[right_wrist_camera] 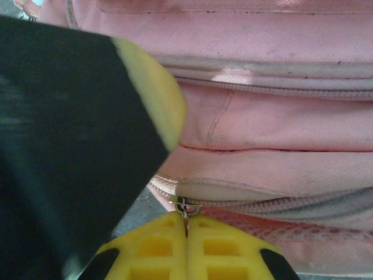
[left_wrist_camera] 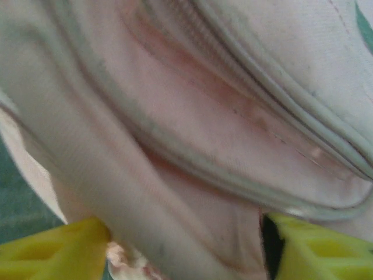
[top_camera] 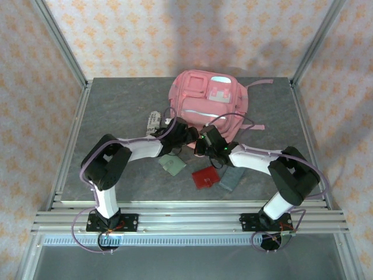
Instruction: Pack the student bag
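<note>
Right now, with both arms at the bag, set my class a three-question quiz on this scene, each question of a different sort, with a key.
1. True or false: the right gripper is shut on a zip pull of the student bag.
2. Multiple choice: the flat item on the table, between the green item and the grey item, is A) red, B) blue, C) white.
3. Short answer: what lies between the fingers of the left gripper?
Key: 1 true; 2 A; 3 pink fabric of the student bag.
</note>
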